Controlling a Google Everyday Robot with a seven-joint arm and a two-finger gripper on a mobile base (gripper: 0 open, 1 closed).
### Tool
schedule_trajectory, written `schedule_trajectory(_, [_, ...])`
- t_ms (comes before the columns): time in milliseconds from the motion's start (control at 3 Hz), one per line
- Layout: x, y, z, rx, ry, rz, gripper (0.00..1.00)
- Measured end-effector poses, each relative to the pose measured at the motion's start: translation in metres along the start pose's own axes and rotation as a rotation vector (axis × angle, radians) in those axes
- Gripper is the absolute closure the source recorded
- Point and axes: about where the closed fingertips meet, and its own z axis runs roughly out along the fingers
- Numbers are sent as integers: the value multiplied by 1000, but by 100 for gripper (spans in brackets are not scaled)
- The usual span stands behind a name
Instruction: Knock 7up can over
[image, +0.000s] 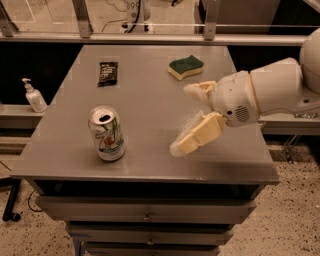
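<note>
One 7up can (106, 133) upright on table (150, 65), hand (182, 118) released, spread wide, seemingly hovering to its right.

So the 7up can (106, 133) is standing upright on the tabletop (145, 100), close to the front edge and over toward the front-left corner. Silver-white body, green and red-orange graphics facing the camera. On the silver top you can see the dark drinking hole, so it looks opened. Nothing's touching it. The gripper (181, 120) hangs to its right, apart from it, over the right half of the top with both fingers spread wide.
</note>
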Motion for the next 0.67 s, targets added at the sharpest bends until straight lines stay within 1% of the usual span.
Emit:
schedule_trajectory(333, [-38,30,34,-42,-198,-17,0])
schedule_trajectory(667, [-66,45,42,-77,-259,-36,0])
